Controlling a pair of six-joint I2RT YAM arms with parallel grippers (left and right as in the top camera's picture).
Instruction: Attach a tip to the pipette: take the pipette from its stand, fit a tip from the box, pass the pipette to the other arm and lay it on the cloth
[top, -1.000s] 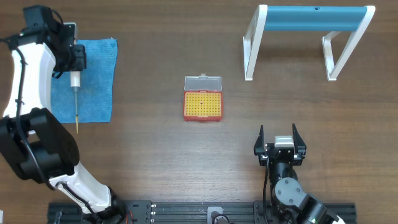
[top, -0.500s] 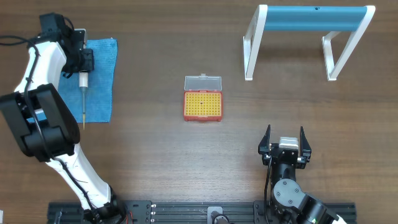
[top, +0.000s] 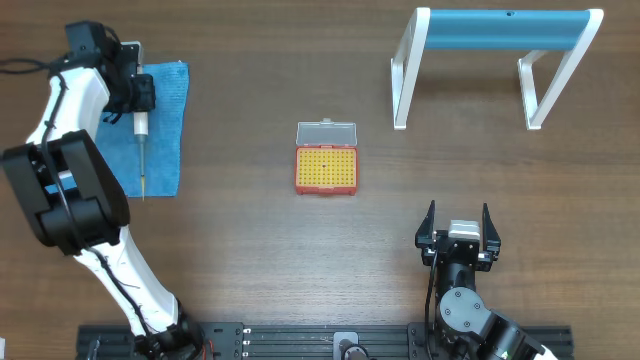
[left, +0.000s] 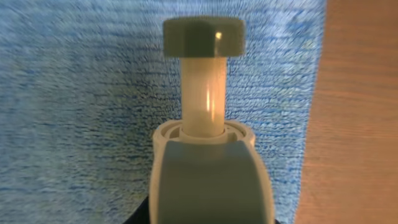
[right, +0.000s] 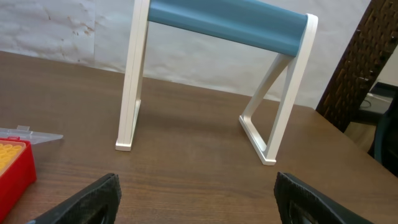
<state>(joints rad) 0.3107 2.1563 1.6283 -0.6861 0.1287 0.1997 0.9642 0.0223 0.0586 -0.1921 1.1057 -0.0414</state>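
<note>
Where the blue cloth (top: 165, 120) lies at the far left of the table (top: 250, 270), the left gripper (top: 133, 92) grasps the pipette (top: 141, 125) by its upper body. The pipette's tip (top: 143, 175) points toward the arm bases above the cloth. The open tip box (top: 326, 160) sits mid-table. To the right, the stand (top: 500, 30) is at the far edge. The right gripper (top: 458, 225) hangs near its base, fingers spread and holding nothing.

Lab bench: pipette tip box (top: 326, 168), pipette stand (top: 500, 28), woven screen.
</note>
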